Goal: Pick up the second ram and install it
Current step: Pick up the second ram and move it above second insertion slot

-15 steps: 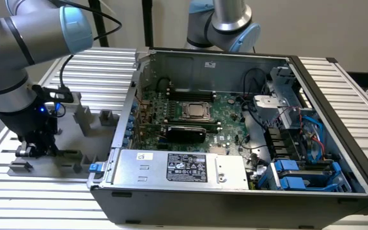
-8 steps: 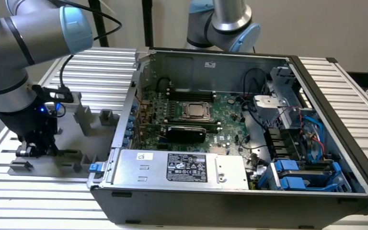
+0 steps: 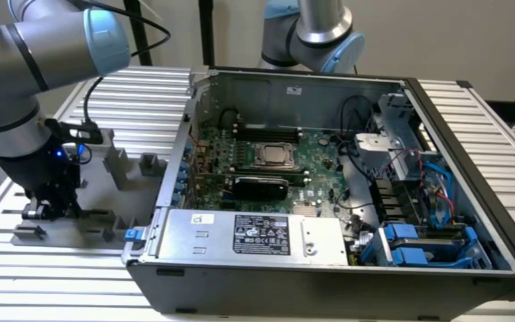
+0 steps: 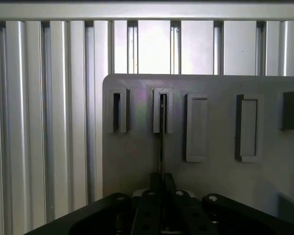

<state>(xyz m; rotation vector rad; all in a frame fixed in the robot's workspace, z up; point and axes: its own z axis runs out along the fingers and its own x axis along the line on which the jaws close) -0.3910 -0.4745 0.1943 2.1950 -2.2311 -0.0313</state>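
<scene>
**Ram gripped in its holder**

The gripper [image 3: 50,204] sits at eight o'clock from the case [image 3: 472,134], fingers [image 4: 156,182] nearly together, seemingly clamping the ram [image 4: 161,142]. It stands on edge in a holder slot [image 4: 157,117], likely so its flat faces meet the fingers. Edge-on, its chips cannot be made out.

On the table [image 3: 472,121], the computer case [image 3: 329,282] sits toward the exterior view's right edge and the holder plate [image 3: 78,235] lies beside it near the left edge, where the second ram [image 4: 161,142] stands on edge in a holder block [image 4: 157,110], pinched by the gripper [image 4: 162,180].
</scene>
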